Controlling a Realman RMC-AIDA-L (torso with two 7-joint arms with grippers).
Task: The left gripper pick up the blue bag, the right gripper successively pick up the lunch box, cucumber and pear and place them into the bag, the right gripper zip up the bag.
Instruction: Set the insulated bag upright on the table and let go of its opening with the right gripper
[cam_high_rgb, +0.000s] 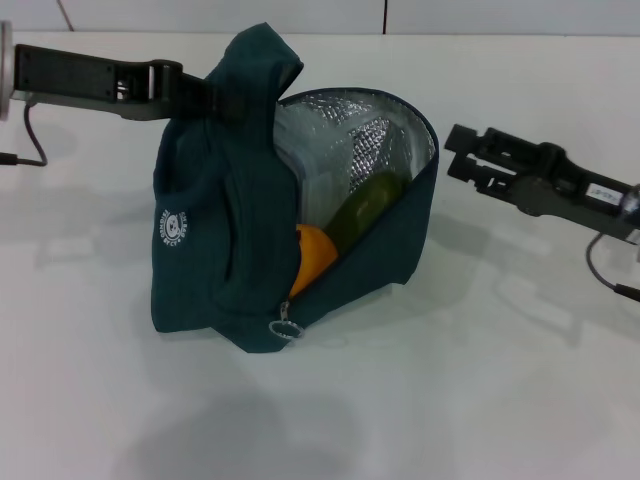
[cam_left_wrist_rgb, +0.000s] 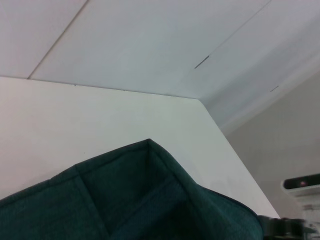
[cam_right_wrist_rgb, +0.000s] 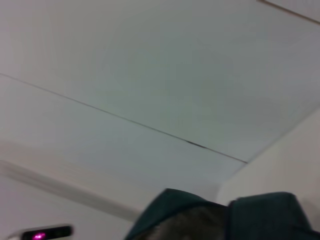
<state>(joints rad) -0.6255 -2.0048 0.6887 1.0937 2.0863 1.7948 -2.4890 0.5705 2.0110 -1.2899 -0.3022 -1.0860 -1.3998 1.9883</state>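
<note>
The blue bag (cam_high_rgb: 220, 250) is sitting on the white tabletop (cam_high_rgb: 480, 400), held up by the left hand (cam_high_rgb: 222, 97), which has clamped down on the left rim at the bag's top. The mouth is gaping toward the right hand (cam_high_rgb: 452, 152), with the foil lining showing, and inside you can see the cucumber (cam_high_rgb: 365, 205) leaning lengthwise up the lining, the pear (cam_high_rgb: 312, 255) tucked in below it, and what looks like the edge of the lunch box (cam_high_rgb: 300, 170) behind them, so I'd say the loading is done and only the zipping is left. The right hand hovers just off the far rim of the opening and isn't touching anything; can't really tell how wide its fingers are from here. The bit that matters is the ring zipper pull (cam_high_rgb: 285, 328): it hangs way down at the low front end of the opening, below the right hand and across the bag toward the left hand's side. The zip line runs diagonally from that ring up to the rim beside the right hand, so my guess is the hand has to take hold of that rim first
</note>
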